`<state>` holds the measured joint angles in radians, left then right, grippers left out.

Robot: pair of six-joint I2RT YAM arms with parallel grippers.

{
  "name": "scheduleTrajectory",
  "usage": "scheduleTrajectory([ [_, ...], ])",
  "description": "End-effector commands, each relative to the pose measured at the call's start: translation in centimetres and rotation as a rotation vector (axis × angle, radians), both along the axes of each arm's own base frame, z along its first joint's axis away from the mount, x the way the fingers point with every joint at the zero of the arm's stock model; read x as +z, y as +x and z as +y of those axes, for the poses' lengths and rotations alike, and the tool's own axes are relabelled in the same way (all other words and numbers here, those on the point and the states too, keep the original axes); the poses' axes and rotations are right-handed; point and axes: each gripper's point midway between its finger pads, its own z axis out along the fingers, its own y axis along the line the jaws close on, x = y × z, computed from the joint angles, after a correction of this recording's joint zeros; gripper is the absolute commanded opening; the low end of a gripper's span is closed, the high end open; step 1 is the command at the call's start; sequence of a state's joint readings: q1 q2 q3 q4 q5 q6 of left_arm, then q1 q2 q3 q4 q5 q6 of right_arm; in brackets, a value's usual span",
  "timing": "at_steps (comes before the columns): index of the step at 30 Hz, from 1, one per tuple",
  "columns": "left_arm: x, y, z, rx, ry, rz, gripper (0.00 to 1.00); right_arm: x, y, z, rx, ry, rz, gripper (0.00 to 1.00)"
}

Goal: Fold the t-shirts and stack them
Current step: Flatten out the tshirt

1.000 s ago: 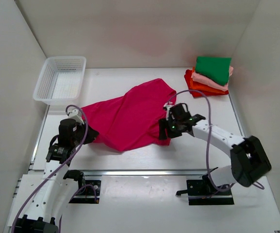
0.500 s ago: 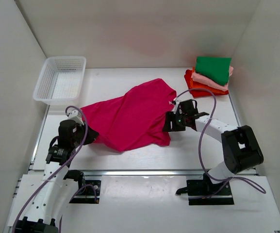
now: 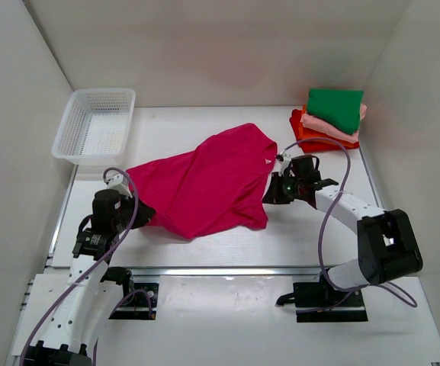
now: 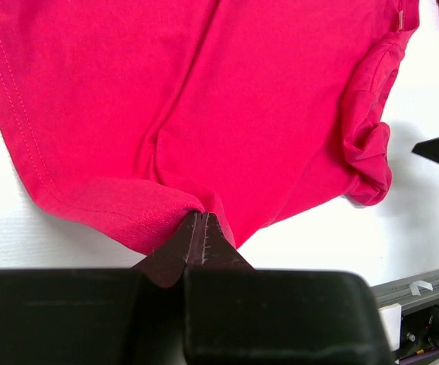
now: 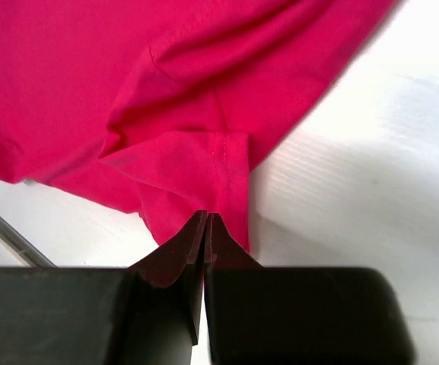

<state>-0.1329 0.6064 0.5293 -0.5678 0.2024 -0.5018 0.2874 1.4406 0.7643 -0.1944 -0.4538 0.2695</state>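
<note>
We are pinching the magenta shirt (image 3: 204,183) with one gripper: our left gripper (image 4: 202,218) is clamping its near-left edge, our right gripper (image 5: 206,218) is shut and empty, just off its right side. It is lying spread on the table (image 3: 204,238), well apart from the folded stack (image 3: 330,120).

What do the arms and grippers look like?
Both alike: left arm and right arm have white links and black joint housings, each with a looping purple cable. Green lights show near the right wrist. Left gripper and right gripper: black boxy bodies, dark wedge-shaped fingers.
</note>
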Motion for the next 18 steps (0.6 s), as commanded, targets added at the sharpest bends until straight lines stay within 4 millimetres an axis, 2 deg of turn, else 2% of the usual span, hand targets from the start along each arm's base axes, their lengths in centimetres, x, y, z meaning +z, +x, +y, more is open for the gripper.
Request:
scheduleTrajectory([
  [1, 0.4, -0.1, -0.2, -0.009, -0.012, -0.018, 0.0, 1.2, 0.8, -0.4, -0.008, -0.007, -0.051, 0.0],
  [2, 0.4, -0.2, -0.3, -0.013, -0.014, -0.017, 0.0, 0.8, 0.8, -0.3, 0.002, -0.021, -0.05, 0.03],
  [4, 0.5, -0.2, -0.3, -0.012, -0.014, -0.021, 0.0, 0.5, 1.1, 0.2, 0.014, -0.007, -0.033, 0.29],
  [6, 0.6, -0.2, -0.3, -0.015, -0.012, -0.024, 0.0, -0.3, 1.3, 0.4, 0.03, 0.0, -0.013, 0.43],
  [8, 0.4, -0.3, -0.3, -0.013, -0.01, -0.016, 0.0, -1.0, 1.7, 1.0, 0.046, -0.006, -0.007, 0.51],
  [9, 0.5, -0.4, -0.3, -0.017, -0.011, -0.019, 0.0, -1.1, 1.8, 1.3, 0.057, -0.005, -0.005, 0.52],
  [11, 0.7, -0.3, -0.3, -0.015, -0.008, -0.024, 0.0, -1.6, 1.7, 1.9, 0.081, 0.009, 0.011, 0.5],
  [12, 0.7, -0.3, -0.1, -0.008, -0.009, -0.024, 0.0, -1.9, 1.6, 1.9, 0.089, 0.004, 0.013, 0.43],
  [13, 0.8, -0.3, -0.2, -0.013, -0.009, -0.027, 0.0, -1.8, 1.4, 2.4, 0.1, 0.017, 0.025, 0.19],
  [14, 0.6, -0.4, -0.3, -0.017, -0.008, -0.023, 0.0, -1.9, 1.2, 2.2, 0.089, 0.001, 0.029, 0.0],
  [16, 0.8, -0.4, -0.4, -0.019, -0.015, -0.027, 0.0, -1.5, 0.7, 1.1, 0.052, -0.008, 0.025, 0.0],
  [17, 0.6, -0.4, -0.3, -0.021, -0.007, -0.025, 0.0, -0.4, 0.3, 0.2, 0.016, -0.01, 0.017, 0.0],
  [18, 0.8, -0.4, -0.4, -0.019, -0.01, -0.027, 0.0, -0.9, -0.9, -1.2, -0.023, -0.026, 0.074, 0.0],
])
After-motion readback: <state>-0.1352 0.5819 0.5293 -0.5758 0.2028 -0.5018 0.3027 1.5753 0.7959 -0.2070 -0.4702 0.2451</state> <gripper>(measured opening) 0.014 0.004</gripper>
